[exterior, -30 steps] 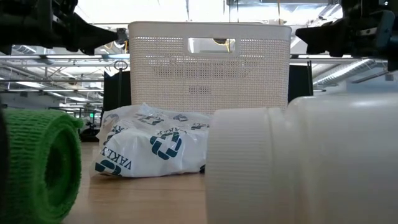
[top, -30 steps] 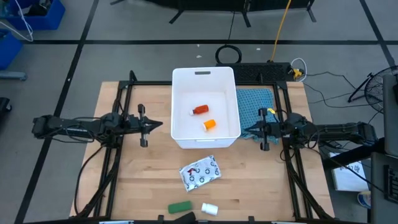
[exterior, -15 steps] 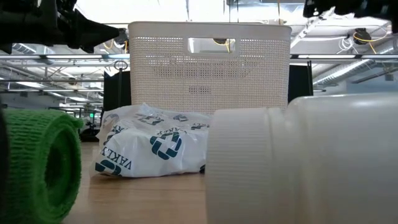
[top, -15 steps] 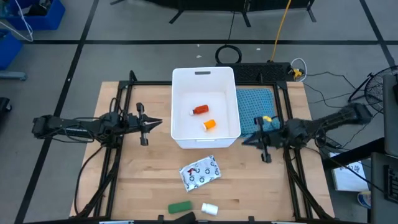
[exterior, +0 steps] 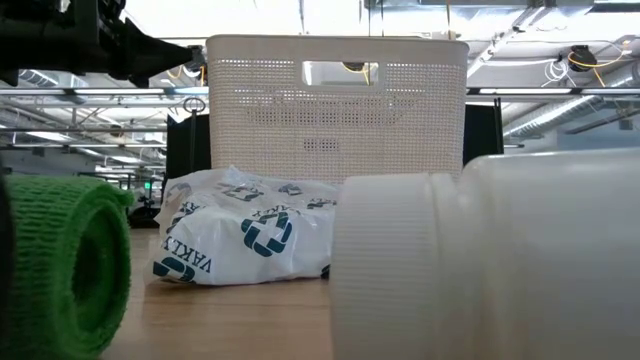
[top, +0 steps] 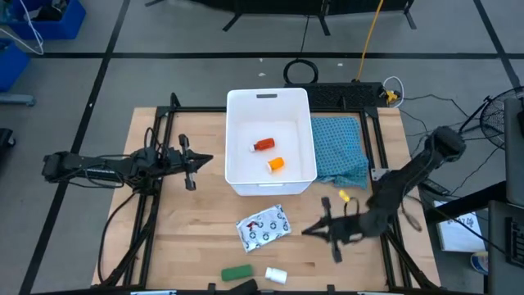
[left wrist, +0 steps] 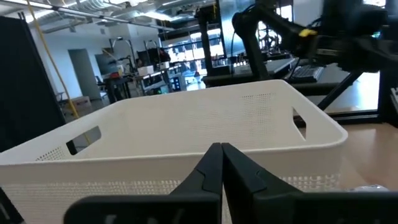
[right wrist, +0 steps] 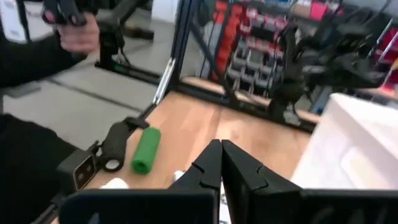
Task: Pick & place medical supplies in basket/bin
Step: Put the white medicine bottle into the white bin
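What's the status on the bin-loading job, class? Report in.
Right gripper shut, empty, near white pouch. Left gripper shut, waiting beside bin. Red bottle and orange bottle in bin. Nothing blocking.

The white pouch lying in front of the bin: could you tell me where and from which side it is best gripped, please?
The white pouch lies flat but crumpled on the table, askew, just before the bin. Probably best: come straight down and pinch a raised fold near its middle, since the low view shows puffed folds there. The right hand is already close beside it.
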